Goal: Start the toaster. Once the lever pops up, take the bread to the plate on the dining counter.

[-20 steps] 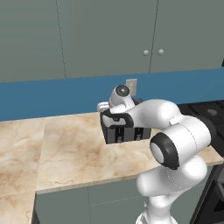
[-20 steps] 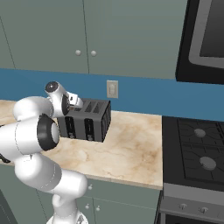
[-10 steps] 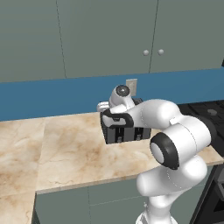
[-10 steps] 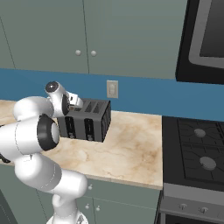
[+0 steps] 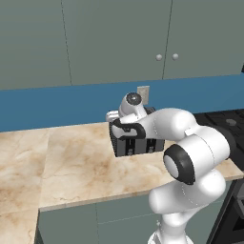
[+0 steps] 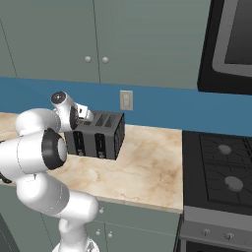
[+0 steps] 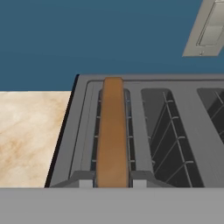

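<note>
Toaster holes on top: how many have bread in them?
1. The bread stands in the leftmost slot of the toaster in the hand view. The slots beside it look empty; the far right side is cut off.

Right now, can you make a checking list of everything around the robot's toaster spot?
Surface: beige marble worktop, bare around the toaster.
Job's things: boxy dark grey four-slot toaster stands near the blue backsplash; thin brown bread slice sits upright in the leftmost slot in the hand view; neighbouring slots are empty.
Clutter: nothing seen.
Grippers: gripper is right at the toaster's top, jaws apart; hold on anything not visible.
Cables: nothing seen.
Surroundings: grey-green wall cabinets, beige-grey wall light switch, black stove beside the worktop.
</note>
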